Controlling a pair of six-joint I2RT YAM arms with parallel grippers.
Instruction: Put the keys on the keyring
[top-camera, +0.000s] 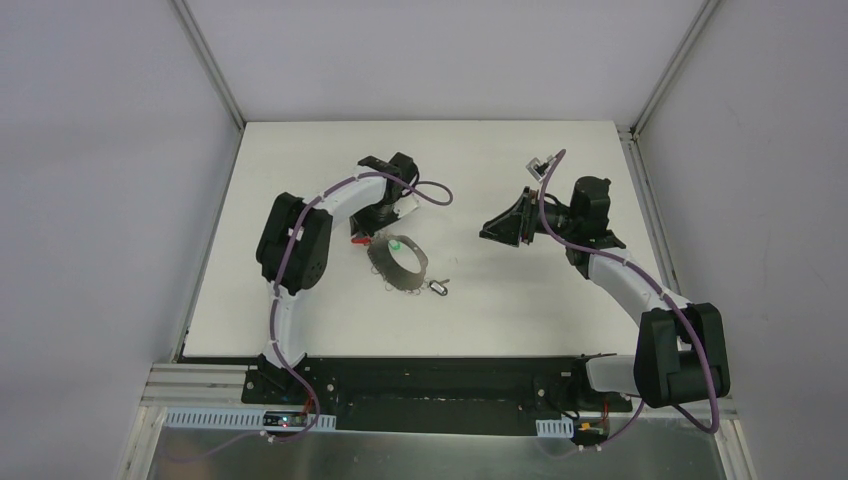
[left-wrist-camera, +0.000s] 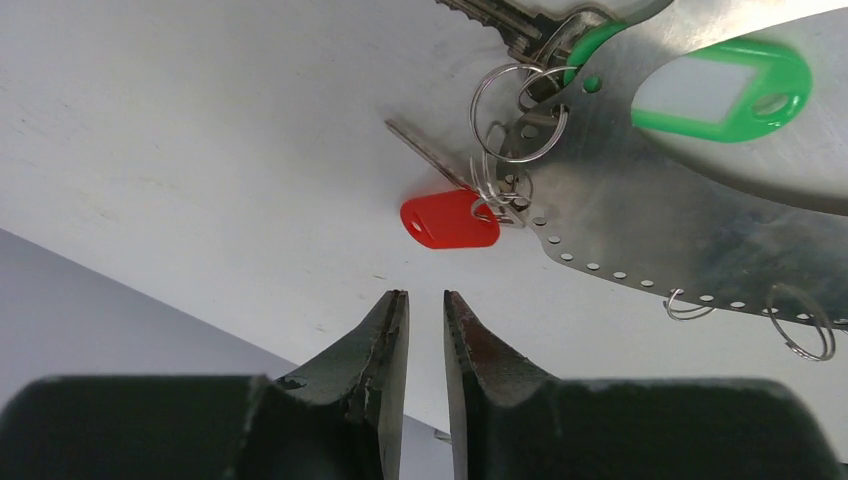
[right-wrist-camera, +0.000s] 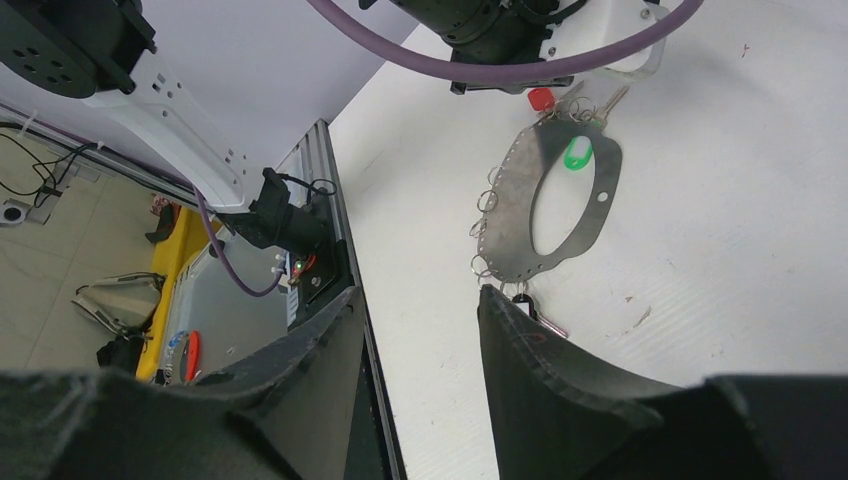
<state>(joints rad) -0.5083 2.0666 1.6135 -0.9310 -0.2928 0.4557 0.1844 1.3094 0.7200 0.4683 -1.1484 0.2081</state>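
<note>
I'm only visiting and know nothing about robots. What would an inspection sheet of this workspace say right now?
Surface: white table, a few faint marks.
Job's things: keyring lies flat mid-table. The red key is at its left rim. The green key has its tag lying under the ring. The black key is at the near rim; whether it is attached cannot be told.
Clutter: nothing seen.
Hands: left hand hangs near the red key, fingers slightly apart, empty. Right hand is raised to the side, open, empty.
Cables: purple cables run along both arms, no snag seen.
Surroundings: pale walls, metal frame.
</note>
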